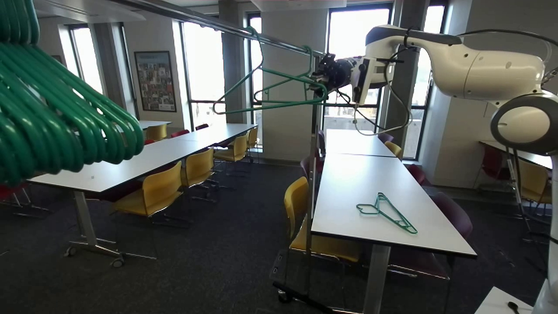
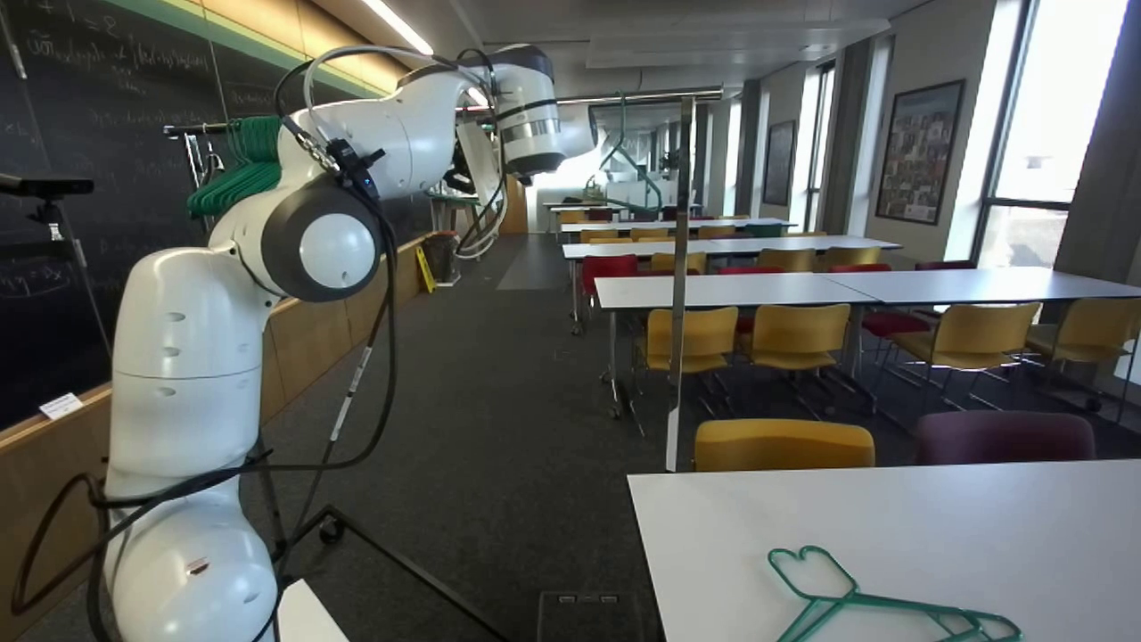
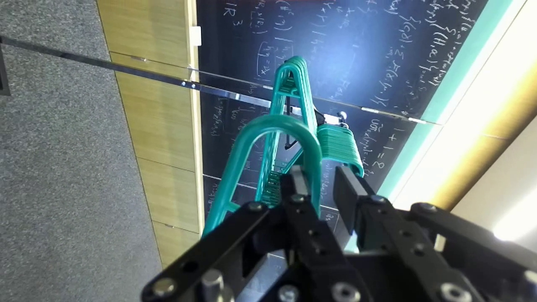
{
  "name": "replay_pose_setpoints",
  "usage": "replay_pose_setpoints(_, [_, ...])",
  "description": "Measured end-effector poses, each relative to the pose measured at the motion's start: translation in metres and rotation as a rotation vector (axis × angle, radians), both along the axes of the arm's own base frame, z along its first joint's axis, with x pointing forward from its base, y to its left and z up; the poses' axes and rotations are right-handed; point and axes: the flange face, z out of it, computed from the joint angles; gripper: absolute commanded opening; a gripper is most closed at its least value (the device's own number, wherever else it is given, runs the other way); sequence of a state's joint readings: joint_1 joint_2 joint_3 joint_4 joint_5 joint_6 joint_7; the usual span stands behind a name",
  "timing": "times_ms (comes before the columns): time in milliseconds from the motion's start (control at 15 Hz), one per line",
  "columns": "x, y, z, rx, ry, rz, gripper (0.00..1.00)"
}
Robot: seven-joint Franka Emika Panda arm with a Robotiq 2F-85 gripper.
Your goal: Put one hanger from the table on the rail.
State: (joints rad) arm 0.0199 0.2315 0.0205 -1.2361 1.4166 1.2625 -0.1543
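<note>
Two thin green hangers hang by their hooks on the rail (image 1: 209,22) near its end. The nearer hanger (image 1: 244,110) has its end corner at my gripper (image 1: 320,80). In the wrist view, my gripper (image 3: 322,180) is open. The rounded end of a green hanger (image 3: 279,123) passes between the fingers, close to the left finger and apart from the right one. A green hanger (image 2: 639,168) and the rail (image 2: 664,95) also show in an exterior view, where the arm hides my gripper. More green hanger (image 1: 392,213) lies on the white table (image 1: 348,174); I cannot tell whether it is one or two.
A bunch of green hangers (image 1: 65,113) looms large at the rail's far end; the bunch also shows in an exterior view (image 2: 241,169). A rack upright (image 2: 682,267) stands by the table. Yellow chairs (image 1: 296,192) and another long table (image 1: 174,152) stand around.
</note>
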Motion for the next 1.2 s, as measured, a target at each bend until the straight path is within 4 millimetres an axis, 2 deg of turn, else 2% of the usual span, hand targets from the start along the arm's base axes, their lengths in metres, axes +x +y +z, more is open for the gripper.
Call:
replay_pose_setpoints(200, [-0.004, -0.001, 0.004, -0.044, -0.066, 0.003, 0.81])
replay_pose_setpoints(333, [-0.011, -0.002, 0.014, -0.084, -0.155, 0.01, 0.96])
replay_pose_setpoints(400, [-0.017, -0.003, 0.022, -0.115, -0.197, 0.011, 0.99])
replay_pose_setpoints(800, [-0.064, -0.014, 0.068, -0.331, -0.433, 0.013, 1.0])
replay_pose_setpoints(1000, [-0.092, -0.021, 0.075, -0.461, -0.48, 0.109, 1.0])
replay_pose_setpoints(1200, [-0.107, -0.031, 0.069, -0.599, -0.517, 0.203, 1.0])
